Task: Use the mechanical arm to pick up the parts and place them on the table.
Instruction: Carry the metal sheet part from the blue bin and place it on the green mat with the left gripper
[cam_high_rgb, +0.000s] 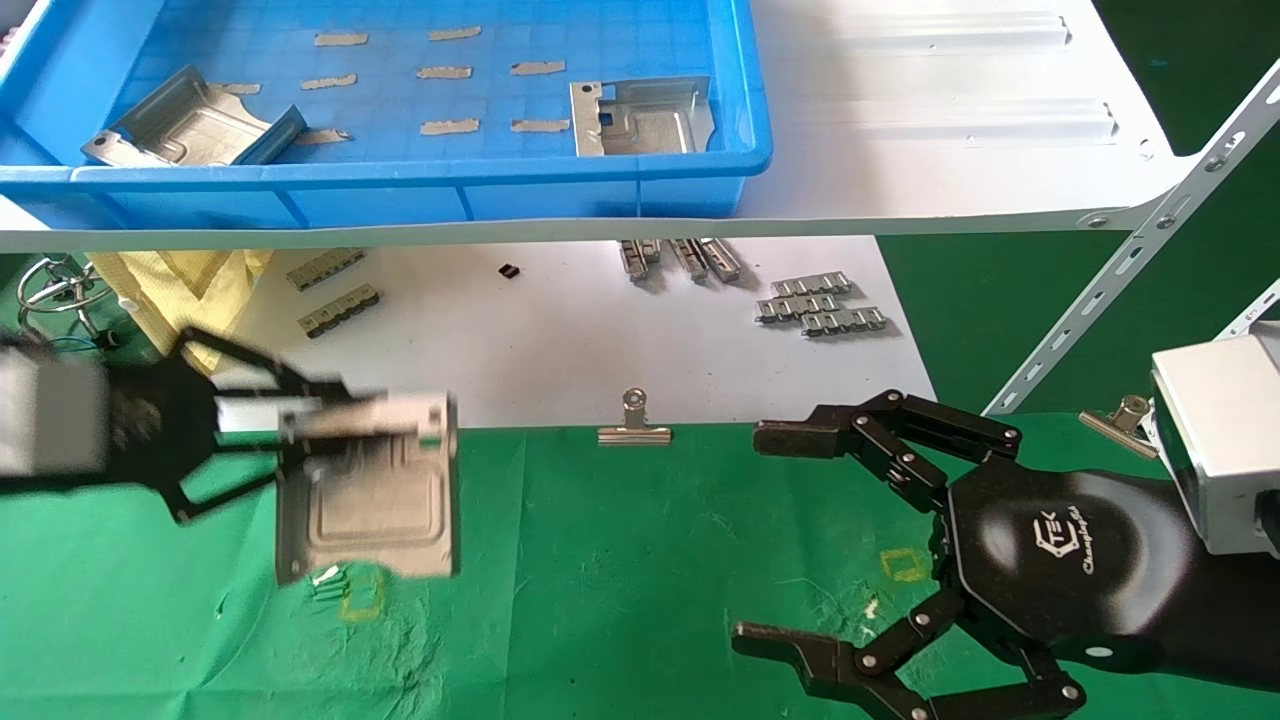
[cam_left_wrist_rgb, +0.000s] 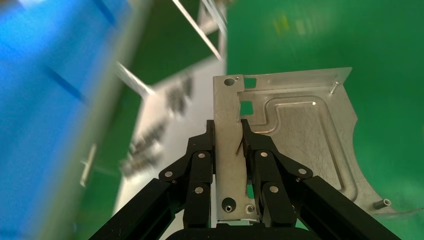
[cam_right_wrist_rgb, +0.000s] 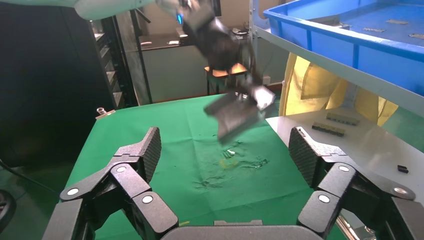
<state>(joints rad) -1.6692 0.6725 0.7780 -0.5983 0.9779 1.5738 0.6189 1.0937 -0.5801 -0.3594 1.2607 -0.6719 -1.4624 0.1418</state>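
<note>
My left gripper (cam_high_rgb: 300, 425) is shut on the bent flange of a silvery metal part (cam_high_rgb: 375, 495) and holds it in the air above the green cloth table (cam_high_rgb: 620, 560), over a yellow square mark (cam_high_rgb: 362, 597). The left wrist view shows the fingers (cam_left_wrist_rgb: 255, 150) clamping that part (cam_left_wrist_rgb: 295, 135) on both sides of the flange. The held part also shows in the right wrist view (cam_right_wrist_rgb: 237, 112). Two more parts (cam_high_rgb: 190, 125) (cam_high_rgb: 640, 117) lie in the blue tray (cam_high_rgb: 400, 180). My right gripper (cam_high_rgb: 790, 535) hangs open and empty over the table's right side.
The white board (cam_high_rgb: 560, 340) under the tray's shelf carries grey toothed strips (cam_high_rgb: 820, 305) and a small black piece (cam_high_rgb: 509, 270). Binder clips (cam_high_rgb: 634, 425) (cam_high_rgb: 1118, 418) sit at the cloth's back edge. A slanted white shelf strut (cam_high_rgb: 1130, 250) stands at the right. A yellow cloth (cam_high_rgb: 170, 285) hangs at the left.
</note>
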